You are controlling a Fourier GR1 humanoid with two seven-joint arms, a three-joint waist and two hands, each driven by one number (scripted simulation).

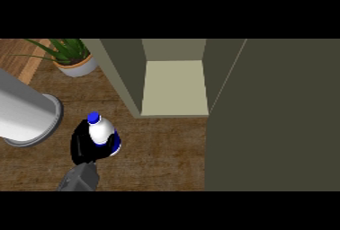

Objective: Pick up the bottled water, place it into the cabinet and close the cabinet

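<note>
The water bottle [101, 131] is white with a blue cap and a blue band, and it stands upright over the wooden counter, left of the cabinet. My left hand [82, 146] comes in from the lower left, fingers curled round the bottle's lower part, hiding its base. The cabinet [174, 85] stands open at the upper middle, and its pale inner shelf is bare. Its dark door [272, 117] is swung out toward me and fills the right side of the view. The bottle is in front of and to the left of the opening. My right hand does not show.
A large grey cylinder [23, 114] lies tilted at the left, close to the bottle. A potted plant [72, 58] stands at the upper left beside the cabinet's left wall [119, 72]. Bare wooden counter [159, 152] lies between the bottle and the door.
</note>
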